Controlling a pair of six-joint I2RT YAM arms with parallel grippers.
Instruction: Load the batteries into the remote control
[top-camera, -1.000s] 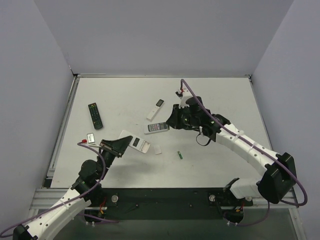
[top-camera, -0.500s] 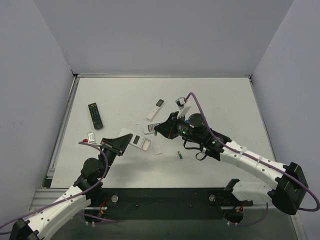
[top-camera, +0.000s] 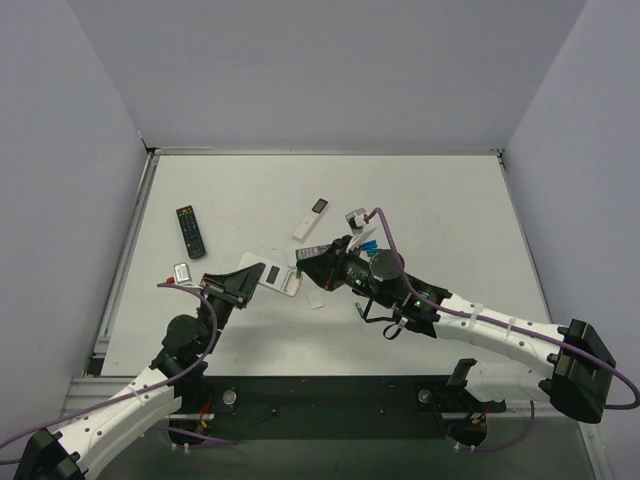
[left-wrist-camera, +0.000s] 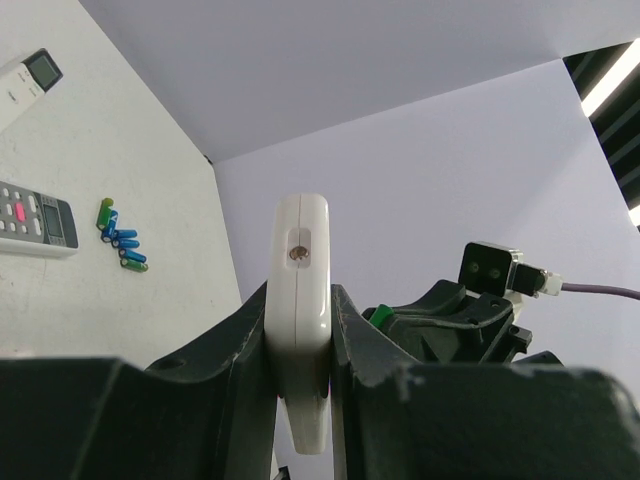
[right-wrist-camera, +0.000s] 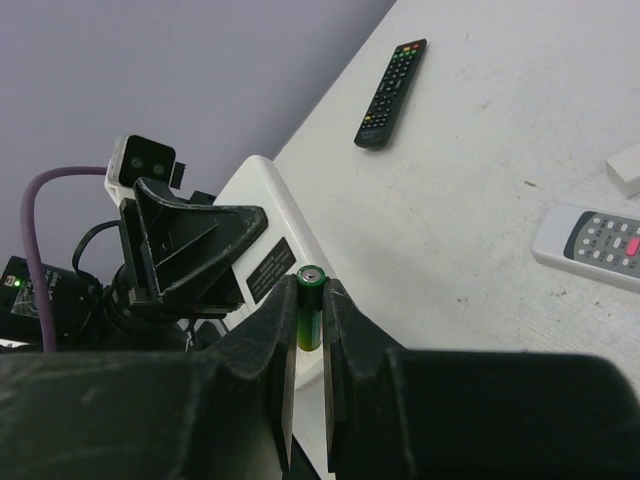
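Battery (right-wrist-camera: 310, 312), green, pinched in right gripper (right-wrist-camera: 309, 300), hangs just before the back of the remote control (right-wrist-camera: 285, 225) that left gripper (left-wrist-camera: 298, 340) clamps

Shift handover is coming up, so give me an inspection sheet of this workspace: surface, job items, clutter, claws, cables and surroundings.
Surface: white table, lightly scuffed.
Job's things: remote control clamped edge-on, off the table; green battery gripped; spare batteries clustered on the table.
Clutter: long black remote; white remote with grey screen; remote with a pink button; small white panel.
Claws: left claw shut on the remote control; right claw shut on the green battery, close to the remote control.
Cables: a purple cable along each arm.
Surroundings: plain pale walls on three sides.
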